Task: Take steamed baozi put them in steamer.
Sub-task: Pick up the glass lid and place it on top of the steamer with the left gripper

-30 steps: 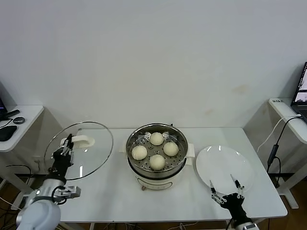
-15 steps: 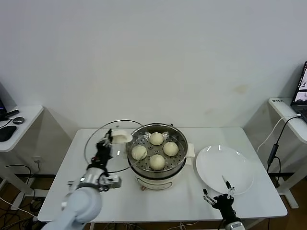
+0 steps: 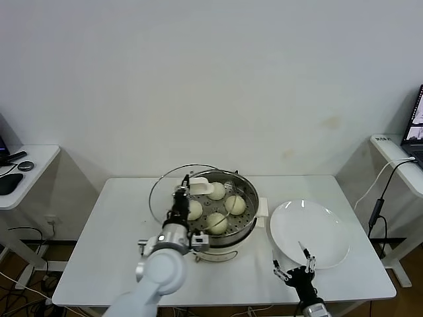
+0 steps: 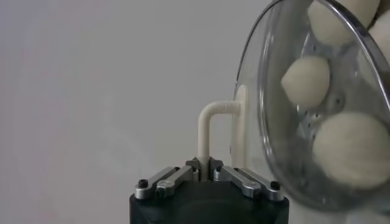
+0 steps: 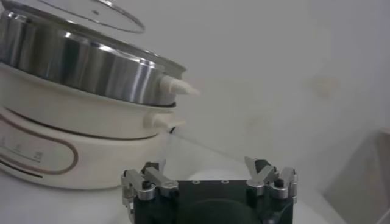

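Note:
Several cream-white baozi [image 3: 216, 222] sit on the perforated tray of the steel steamer [image 3: 246, 218] at the table's middle. My left gripper [image 3: 182, 193] is shut on the white handle [image 4: 210, 125] of the round glass lid [image 3: 165, 191], holding it tilted at the steamer's left rim. Through the lid, the left wrist view shows three baozi [image 4: 350, 149]. My right gripper [image 3: 294, 269] is open and empty, low at the table's front edge just before the white plate [image 3: 309, 233]. The right wrist view shows the steamer [image 5: 79, 67] with the lid [image 5: 91, 13] above it.
The white plate lies to the right of the steamer. A side table [image 3: 23, 173] with dark items stands at the far left. A second side table with a laptop [image 3: 413, 129] and a cable stands at the far right.
My left gripper has carried the glass lid rightward from the table's left side to the steamer's left rim. My right gripper has come down a little and moved slightly left.

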Controlling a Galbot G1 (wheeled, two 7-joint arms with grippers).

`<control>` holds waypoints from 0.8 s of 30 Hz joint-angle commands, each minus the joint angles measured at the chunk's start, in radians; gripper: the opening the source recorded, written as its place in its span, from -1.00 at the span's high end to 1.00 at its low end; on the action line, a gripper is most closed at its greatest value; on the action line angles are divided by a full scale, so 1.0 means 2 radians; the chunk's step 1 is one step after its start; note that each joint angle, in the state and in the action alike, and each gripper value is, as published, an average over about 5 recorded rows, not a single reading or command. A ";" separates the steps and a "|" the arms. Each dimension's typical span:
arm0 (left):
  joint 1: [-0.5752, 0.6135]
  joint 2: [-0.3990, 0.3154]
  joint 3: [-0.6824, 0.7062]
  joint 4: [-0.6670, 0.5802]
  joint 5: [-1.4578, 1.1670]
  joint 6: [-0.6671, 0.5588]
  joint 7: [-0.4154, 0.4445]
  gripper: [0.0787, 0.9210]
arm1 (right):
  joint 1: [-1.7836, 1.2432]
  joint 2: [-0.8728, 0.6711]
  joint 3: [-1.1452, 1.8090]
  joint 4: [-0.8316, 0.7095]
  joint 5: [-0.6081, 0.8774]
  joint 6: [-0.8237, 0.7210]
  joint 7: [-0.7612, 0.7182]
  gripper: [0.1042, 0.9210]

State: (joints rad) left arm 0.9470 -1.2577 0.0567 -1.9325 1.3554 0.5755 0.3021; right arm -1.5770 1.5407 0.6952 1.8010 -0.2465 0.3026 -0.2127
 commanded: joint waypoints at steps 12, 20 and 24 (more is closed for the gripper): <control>-0.006 -0.091 0.035 0.063 0.077 0.002 0.002 0.81 | 0.001 0.000 -0.003 -0.005 -0.006 0.003 0.002 -0.76; -0.004 -0.098 0.030 0.073 0.078 0.000 -0.004 0.81 | -0.001 -0.001 -0.004 -0.005 -0.006 0.004 0.000 -0.76; -0.003 -0.099 0.029 0.079 0.078 -0.001 -0.005 0.81 | -0.001 -0.001 -0.006 -0.004 -0.004 0.003 -0.002 -0.76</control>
State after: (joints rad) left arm 0.9414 -1.4341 0.1093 -1.7984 1.4945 0.5739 0.2934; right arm -1.5801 1.5378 0.6859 1.7933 -0.2562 0.3093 -0.2140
